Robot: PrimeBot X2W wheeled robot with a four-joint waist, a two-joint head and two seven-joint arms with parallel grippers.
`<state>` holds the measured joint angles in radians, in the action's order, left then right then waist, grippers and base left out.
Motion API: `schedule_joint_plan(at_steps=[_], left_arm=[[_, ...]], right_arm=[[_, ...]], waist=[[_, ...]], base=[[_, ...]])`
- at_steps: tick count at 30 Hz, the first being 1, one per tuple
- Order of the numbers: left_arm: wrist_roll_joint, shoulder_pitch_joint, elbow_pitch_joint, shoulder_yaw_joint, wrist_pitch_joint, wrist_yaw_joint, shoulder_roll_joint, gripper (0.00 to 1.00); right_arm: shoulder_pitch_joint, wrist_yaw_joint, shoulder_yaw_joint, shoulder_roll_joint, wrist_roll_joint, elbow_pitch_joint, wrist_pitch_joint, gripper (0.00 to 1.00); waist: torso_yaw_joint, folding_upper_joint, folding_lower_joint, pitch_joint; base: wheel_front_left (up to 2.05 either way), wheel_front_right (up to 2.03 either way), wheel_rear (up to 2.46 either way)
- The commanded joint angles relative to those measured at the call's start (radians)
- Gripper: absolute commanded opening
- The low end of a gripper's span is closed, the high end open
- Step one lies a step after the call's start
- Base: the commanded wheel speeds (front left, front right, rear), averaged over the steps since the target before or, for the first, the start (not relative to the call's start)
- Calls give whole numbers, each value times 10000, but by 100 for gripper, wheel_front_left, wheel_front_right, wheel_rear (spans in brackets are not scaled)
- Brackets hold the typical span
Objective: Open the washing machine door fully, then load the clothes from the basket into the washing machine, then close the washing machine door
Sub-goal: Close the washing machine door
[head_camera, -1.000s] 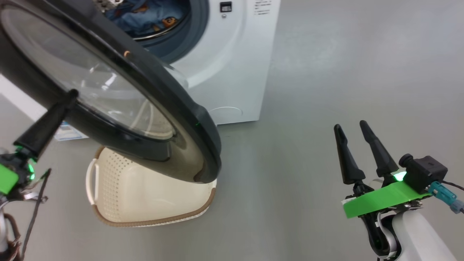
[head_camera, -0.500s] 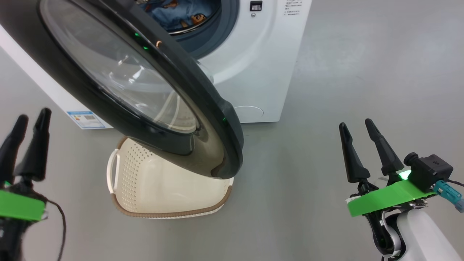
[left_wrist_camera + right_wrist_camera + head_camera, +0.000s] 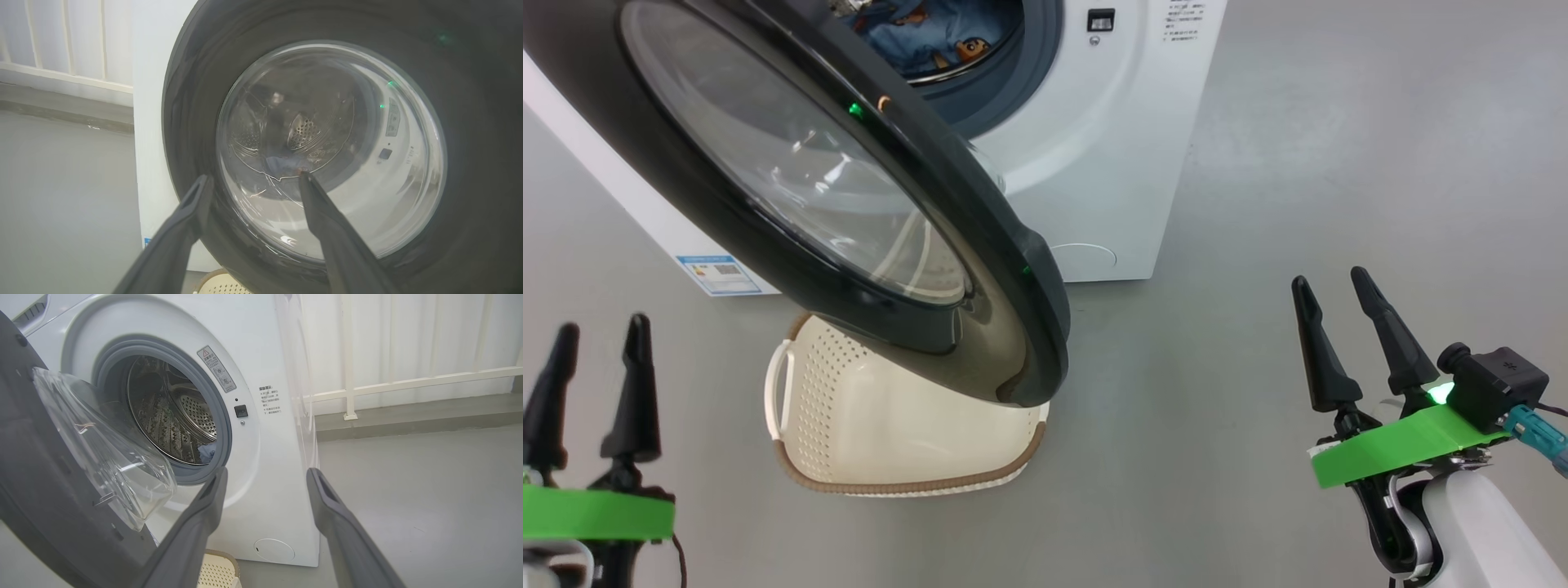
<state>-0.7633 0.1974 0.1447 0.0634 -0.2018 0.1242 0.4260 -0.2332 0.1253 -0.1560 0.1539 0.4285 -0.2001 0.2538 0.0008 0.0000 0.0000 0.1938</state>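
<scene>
washing machine door [image 3: 980, 245] stands partly open, its black rim swung out above the basket [image 3: 890, 433], which sits on the grey floor [image 3: 1298, 122] just in front of the washing machine [image 3: 1111, 163]. we see the clothes [image 3: 931, 41] lying inside the drum, blue fabric with orange-brown prints. our left gripper [image 3: 602, 324] hovers low at the left, fingers spread and gripping nothing; in its wrist view it points at the door's glass. our right gripper [image 3: 1330, 278] is likewise spread and empty, well apart from the door, over the floor at the right.
</scene>
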Motion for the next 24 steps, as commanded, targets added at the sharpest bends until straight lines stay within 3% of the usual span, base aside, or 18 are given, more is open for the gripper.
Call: schedule_joint_plan(at_steps=[1,8,16,24], left_arm=[[360,132,118,-310,-251,64,426,100],[1303,194,1236,-498,-587,64,-132,100],[2063,64,1084,-851,-597,65,-741,100],[2192,1,960,-852,-598,65,-847,100]], right_arm=[[-101,54,-194,66,-97,226,80,100],[-55,54,-245,130,-84,199,80,100],[65,54,-234,247,-58,139,80,100],[27,54,-298,267,-32,81,80,100]], waist=[[-33,0,0,-1],[-115,0,0,-56],[-19,0,0,-140],[-4,0,0,-155]], base=[[0,0,0],[0,0,0],[0,0,0],[0,0,0]])
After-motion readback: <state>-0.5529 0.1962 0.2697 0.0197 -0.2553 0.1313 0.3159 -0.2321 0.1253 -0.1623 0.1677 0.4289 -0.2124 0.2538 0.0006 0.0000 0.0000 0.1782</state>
